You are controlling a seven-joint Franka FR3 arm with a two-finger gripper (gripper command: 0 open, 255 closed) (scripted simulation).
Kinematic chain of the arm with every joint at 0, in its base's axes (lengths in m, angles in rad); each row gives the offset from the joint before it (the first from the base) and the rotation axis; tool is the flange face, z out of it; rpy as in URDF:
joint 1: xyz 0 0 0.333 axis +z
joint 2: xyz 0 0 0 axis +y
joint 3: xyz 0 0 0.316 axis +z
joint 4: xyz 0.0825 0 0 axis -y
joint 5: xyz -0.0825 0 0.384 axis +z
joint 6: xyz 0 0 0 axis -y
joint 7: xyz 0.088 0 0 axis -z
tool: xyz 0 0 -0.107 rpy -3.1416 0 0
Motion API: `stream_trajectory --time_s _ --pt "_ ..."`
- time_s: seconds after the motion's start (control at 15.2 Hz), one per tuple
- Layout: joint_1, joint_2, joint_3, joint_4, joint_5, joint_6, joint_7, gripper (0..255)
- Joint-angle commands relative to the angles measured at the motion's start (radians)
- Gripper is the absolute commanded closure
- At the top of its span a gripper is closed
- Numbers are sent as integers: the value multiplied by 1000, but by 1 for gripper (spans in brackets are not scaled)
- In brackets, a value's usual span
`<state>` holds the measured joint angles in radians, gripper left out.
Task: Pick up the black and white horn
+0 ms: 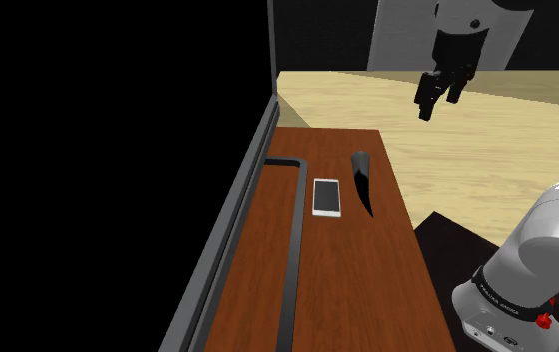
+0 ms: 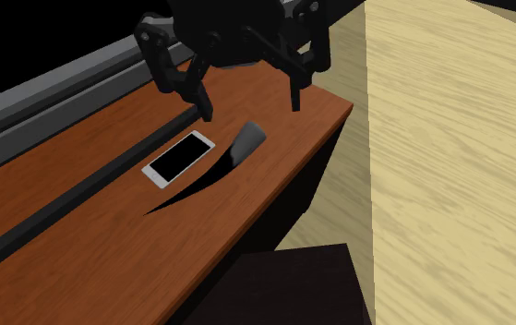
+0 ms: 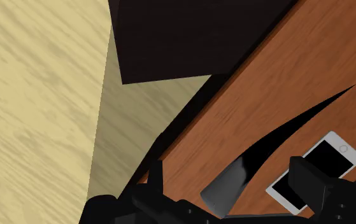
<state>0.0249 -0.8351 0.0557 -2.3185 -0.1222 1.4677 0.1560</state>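
So, table (image 1: 337, 290): long reddish-brown wooden top with a dark strip (image 1: 295, 230) along it.
Gripper (image 2: 251, 103): hangs above the horn's wide end, fingers wide apart, holding nothing.
Horn (image 1: 363, 180): lies flat near the table's floor-side edge; long axis follows the table's length, grey wide end toward the shoulder view's top, thin black tip toward its bottom.
Phone (image 1: 327, 197): white, just beside the horn.

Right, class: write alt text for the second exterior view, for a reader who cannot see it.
An open black gripper hangs above a curved horn, grey at its wide end and black toward its tip, lying beside a white-edged phone on a brown table. Pale floor shows at the right.
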Motion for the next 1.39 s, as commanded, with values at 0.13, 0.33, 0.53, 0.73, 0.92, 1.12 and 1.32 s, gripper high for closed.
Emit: stream_trajectory --time_s 0.13,0.33,0.53,0.73,0.92,1.12,1.32 --pt "-13 -8 21 -67 28 66 77 0" --pt "-30 -6 57 -157 71 170 189 0" --pt "-46 14 95 -234 112 283 301 0" --pt "-62 55 138 -298 152 404 410 0" --pt "-81 118 184 -345 188 533 519 0" --pt "-103 204 234 -376 217 670 629 0" --pt "-116 255 259 -393 226 747 679 0"
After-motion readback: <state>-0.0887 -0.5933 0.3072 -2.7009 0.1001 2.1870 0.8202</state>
